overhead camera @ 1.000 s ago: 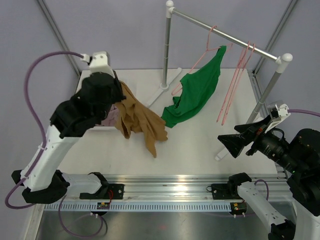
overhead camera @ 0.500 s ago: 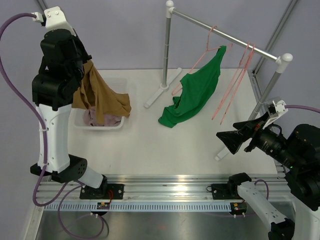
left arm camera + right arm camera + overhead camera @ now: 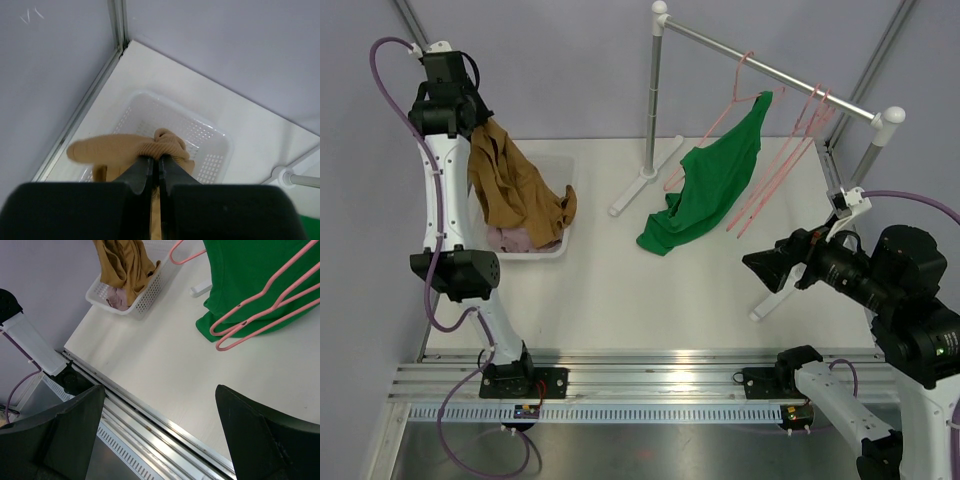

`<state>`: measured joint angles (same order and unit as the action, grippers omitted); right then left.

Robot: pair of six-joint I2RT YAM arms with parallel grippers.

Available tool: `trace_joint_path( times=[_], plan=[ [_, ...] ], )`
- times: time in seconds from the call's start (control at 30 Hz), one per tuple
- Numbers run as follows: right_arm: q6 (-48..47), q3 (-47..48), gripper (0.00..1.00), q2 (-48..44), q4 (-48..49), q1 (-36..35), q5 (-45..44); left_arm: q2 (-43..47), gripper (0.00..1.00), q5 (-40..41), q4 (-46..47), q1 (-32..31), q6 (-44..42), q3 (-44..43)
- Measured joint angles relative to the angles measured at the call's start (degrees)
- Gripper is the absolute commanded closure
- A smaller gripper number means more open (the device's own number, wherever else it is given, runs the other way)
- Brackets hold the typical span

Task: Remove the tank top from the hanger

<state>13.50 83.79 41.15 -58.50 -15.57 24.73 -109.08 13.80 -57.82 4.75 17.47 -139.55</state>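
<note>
Left claw [image 3: 483,127] [image 3: 155,161]: raised high at the far-left corner, jaws pinched together on a bunched fold of brown cloth [image 3: 515,190] [image 3: 125,147]. The cloth hangs straight down from the claw, with its lower end in the white basket [image 3: 520,256] [image 3: 210,145] on top of a pink cloth [image 3: 515,238].

Right claw [image 3: 760,266] [image 3: 160,390]: jaws spread wide, holding nothing and touching nothing. It hangs high at the right side of the table [image 3: 620,300], aimed left, close to the rack's near post [image 3: 865,165]. It is well apart from the tank top.

Tank top [image 3: 710,185] [image 3: 250,275]: green, caught by one strap on a pink hanger [image 3: 735,100] hooked over the rail [image 3: 770,70]. Its long axis slants from the strap, up at the right near the rail, down and left to the table. The hem end is bunched on the tabletop just beside the far post's foot [image 3: 630,195].

Empty pink hangers [image 3: 790,170] [image 3: 260,315] hang just right of the tank top, tilted and overlapping its edge in the wrist view.

Room: white tabletop shows between the basket and the tank top, and from the tank top forward to the near edge. Wall frames run close along the left and right table edges.
</note>
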Motion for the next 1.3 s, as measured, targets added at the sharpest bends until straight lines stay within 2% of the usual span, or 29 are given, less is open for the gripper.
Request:
trace_joint_path(
  times=[0.23,0.5,0.63,0.77,0.87,0.97,1.1,1.2,1.3],
  plan=[
    [0.35,-2.89,0.01,-0.37,1.46,0.00,0.85,-0.52,1.00,-2.25,1.46,-0.04,0.87,7.93],
    [2.95,-6.93,0.00,-0.37,6.34,0.00,3.63,-0.83,1.00,-3.17,3.89,-1.81,3.37,28.83],
    [4.55,-9.11,0.00,-0.20,8.72,0.00,5.66,-5.97,1.00,-5.35,2.16,-1.75,3.34,28.72],
    [5.22,-10.25,0.00,-0.02,9.40,0.00,6.51,-13.33,0.87,-8.96,0.48,-1.75,2.84,26.64],
    [5.18,-10.25,0.01,-0.02,9.31,0.00,6.71,-16.65,0.81,-10.86,-0.31,-2.14,2.21,26.64],
    [4.92,-10.19,0.00,-0.31,8.85,0.00,6.64,-17.42,0.76,-11.54,-0.94,-2.58,1.77,26.64],
    [4.55,-9.84,0.01,-1.14,7.85,0.00,6.64,-17.42,0.59,-11.50,-1.25,-2.84,1.64,26.23],
    [4.11,-9.14,0.01,-1.92,6.43,0.00,6.64,-17.42,0.52,-11.43,-1.60,-2.84,1.75,25.97],
    [3.56,-8.74,0.00,-2.84,5.03,0.00,6.38,-17.35,0.41,-11.41,-2.49,-3.08,2.03,25.14]
  ],
)
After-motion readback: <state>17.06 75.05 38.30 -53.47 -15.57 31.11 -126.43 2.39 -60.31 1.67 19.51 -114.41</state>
